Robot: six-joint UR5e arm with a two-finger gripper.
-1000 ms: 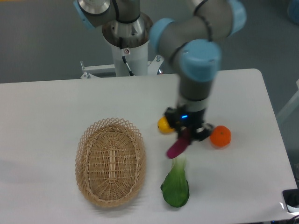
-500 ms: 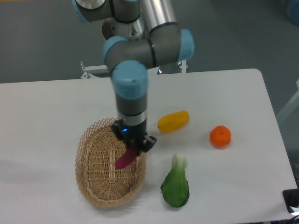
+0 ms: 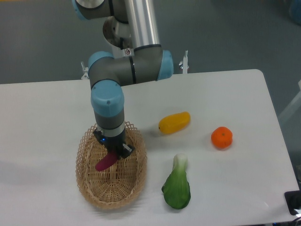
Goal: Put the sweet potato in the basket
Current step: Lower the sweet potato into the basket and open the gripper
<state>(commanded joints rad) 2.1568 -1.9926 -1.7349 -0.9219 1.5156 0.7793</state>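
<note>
The magenta sweet potato [image 3: 105, 161] hangs tilted inside the oval wicker basket [image 3: 89, 186], its lower end pointing left and down. My gripper [image 3: 113, 153] is over the basket's upper middle and shut on the sweet potato's upper end. Whether the tuber touches the basket floor cannot be told from this view. The arm comes down from the rear base and hides part of the basket's far rim.
A yellow-orange oblong fruit [image 3: 174, 122] lies right of the basket. A round orange [image 3: 221, 137] sits further right. A green leafy vegetable with a white stem [image 3: 177, 185] lies near the front edge, just right of the basket.
The arm carried the sweet potato leftward from beside the orange to over the basket, then further left and lower into it. The other produce has not moved.
</note>
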